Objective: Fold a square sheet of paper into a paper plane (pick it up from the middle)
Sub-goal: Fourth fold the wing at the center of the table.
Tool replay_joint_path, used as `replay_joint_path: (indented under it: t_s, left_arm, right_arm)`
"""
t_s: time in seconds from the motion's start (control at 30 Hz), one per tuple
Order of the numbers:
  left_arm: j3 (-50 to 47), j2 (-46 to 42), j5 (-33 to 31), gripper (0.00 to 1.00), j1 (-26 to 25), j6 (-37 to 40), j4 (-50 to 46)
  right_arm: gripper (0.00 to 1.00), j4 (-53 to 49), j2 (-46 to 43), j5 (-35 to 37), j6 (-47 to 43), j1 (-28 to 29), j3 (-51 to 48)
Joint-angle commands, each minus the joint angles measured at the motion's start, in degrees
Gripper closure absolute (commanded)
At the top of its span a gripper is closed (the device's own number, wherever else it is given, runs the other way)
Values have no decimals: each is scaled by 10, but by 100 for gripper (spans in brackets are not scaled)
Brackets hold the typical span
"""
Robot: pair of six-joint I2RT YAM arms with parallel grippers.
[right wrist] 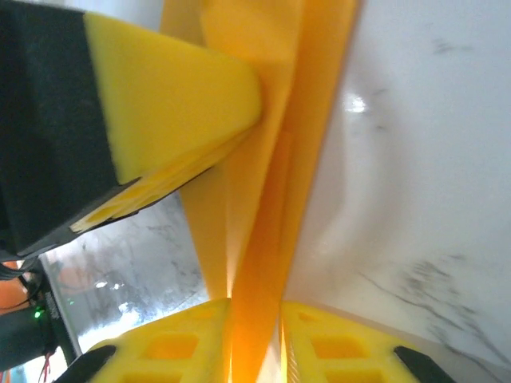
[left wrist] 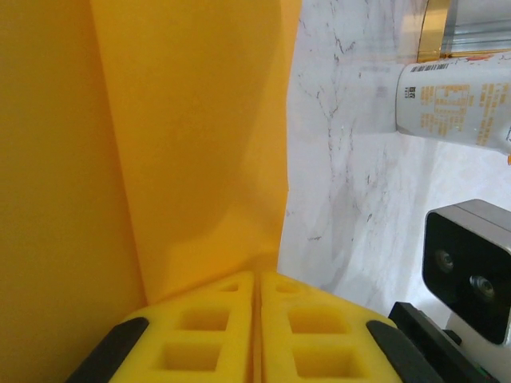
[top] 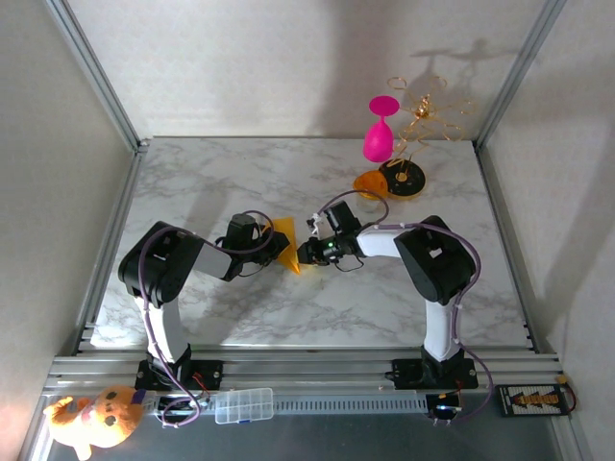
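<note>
Yellow-orange paper (top: pixel 284 240), one, folded to a point, at middle of marble table (top: pixel 192 182) between two grippers; left gripper (left wrist: pixel 257 281), pads pressed together on paper's edge; right gripper (right wrist: pixel 255 311), pads narrowly parted with paper between, grip unclear; far right: one pink goblet (top: pixel 380 134), one gold wire stand (top: pixel 423 110), one orange-black disc (top: pixel 402 179); near edge: one plush toy (top: pixel 91 418), one clear box (top: pixel 243 405).

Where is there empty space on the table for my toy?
Bare marble table lies at the far left, between the back wall and the left arm, and along the near edge between the two arm bases. Crowded: the middle, around the yellow-orange paper sheet, and the far right corner with the pink goblet and orange-and-black disc.
</note>
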Motion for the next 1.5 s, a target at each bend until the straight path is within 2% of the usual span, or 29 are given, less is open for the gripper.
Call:
replay_joint_path:
  t_s: [0.0,0.2,0.47,0.8,1.17,1.47]
  left_arm:
    - [-5,12,-12,90,-3,9,-15]
    - [-4,13,-11,90,-3,6,-16]
    - [-4,14,-12,90,-3,4,-19]
    - [-5,14,-12,90,-3,2,-21]
    - [-4,18,-15,87,-3,-5,-22]
    - [-2,20,-14,86,-3,-5,-27]
  right_arm:
    - [77,-28,-35,32,8,-9,-13]
    - [84,-25,-72,50,6,-4,-8]
    - [91,-55,-39,71,-15,41,33]
    - [92,-60,8,71,-18,67,62]
    - [92,-76,10,101,-15,68,53]
    - [92,-66,14,64,-12,68,50]
